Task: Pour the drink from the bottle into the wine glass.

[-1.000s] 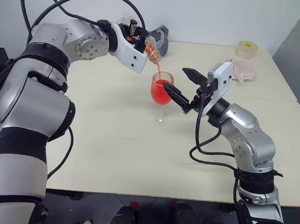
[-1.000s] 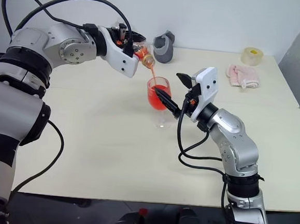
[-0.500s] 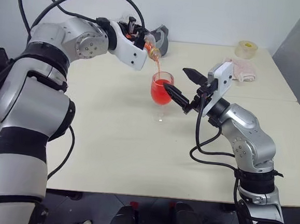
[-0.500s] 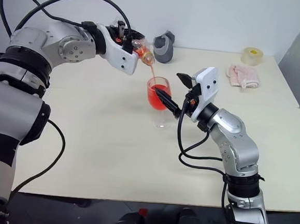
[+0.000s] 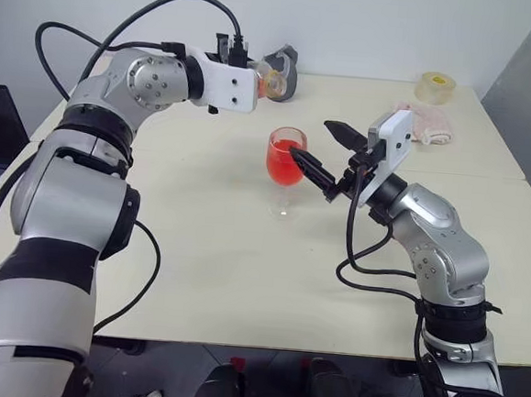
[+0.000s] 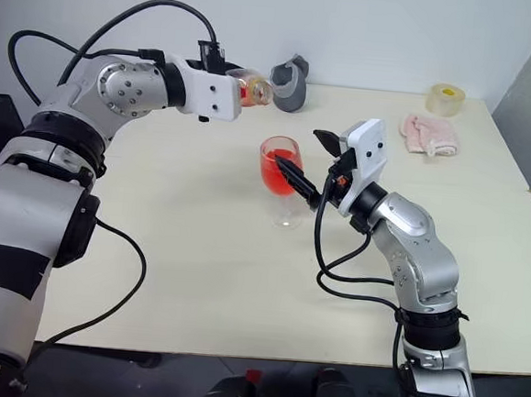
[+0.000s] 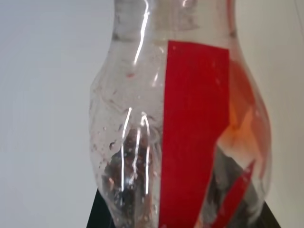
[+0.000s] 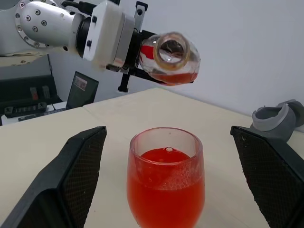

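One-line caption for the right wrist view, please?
Open right gripper flanks the wine glass of red drink; left gripper holds the bottle above.

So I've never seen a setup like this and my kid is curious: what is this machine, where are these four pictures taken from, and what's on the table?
It is a humanoid robot with two arms, each ending in a gripper of two black fingers. Two pictures come from cameras on its head, looking down over the arms; the other two come from cameras on each wrist. The left gripper is shut on a small clear bottle with a red label, held roughly level above the pale table. The right gripper is open, its fingers on either side of a wine glass that stands on the table, holding bright red drink. Further back lie a grey cup-like object, a pink cloth and a roll of tape.
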